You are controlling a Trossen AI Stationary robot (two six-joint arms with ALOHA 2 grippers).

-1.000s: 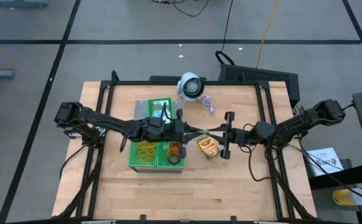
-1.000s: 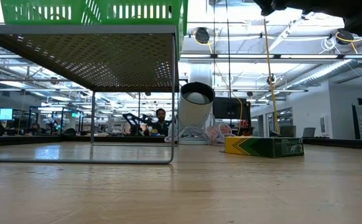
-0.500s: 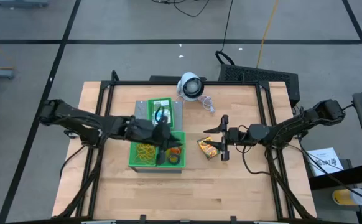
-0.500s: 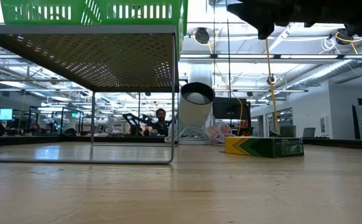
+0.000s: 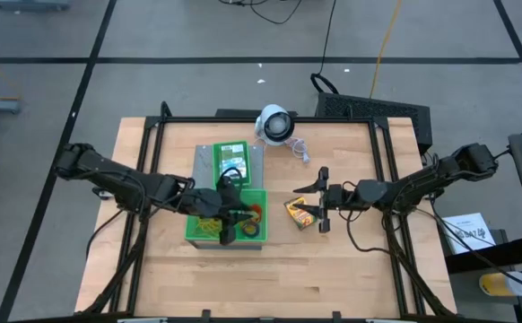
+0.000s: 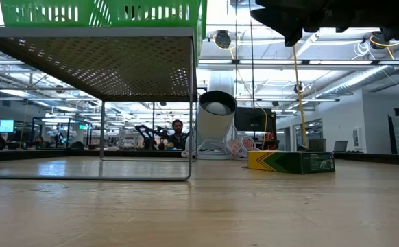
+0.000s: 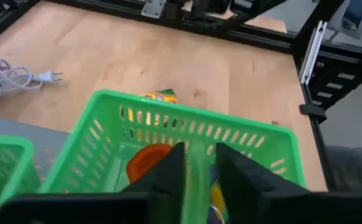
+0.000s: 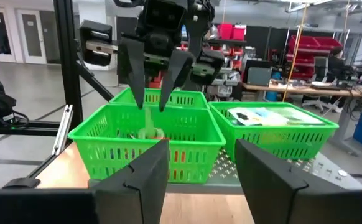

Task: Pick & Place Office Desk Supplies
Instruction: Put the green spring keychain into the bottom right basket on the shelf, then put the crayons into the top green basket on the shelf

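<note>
The green trays (image 5: pixel 209 235) sit on a raised metal stand near the table's middle. The left gripper (image 5: pixel 229 231) hangs over the front tray, fingers slightly apart by the orange bands (image 5: pixel 209 218), letting go of a pale green thing. The right gripper (image 5: pixel 321 199), open and empty, hovers just right of the trays over a crayon box (image 5: pixel 300 212), yellow and green, flat on the table; its lettering is unreadable. Another box (image 5: pixel 233 152) lies in the rear tray.

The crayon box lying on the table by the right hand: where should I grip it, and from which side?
Grip the crayon box across its short width, near the middle of its length, coming straight down from above. It lies flat on the table, long and low in the low view, so only the narrow sides offer a pinch. The right hand hovers open right beside it.
</note>
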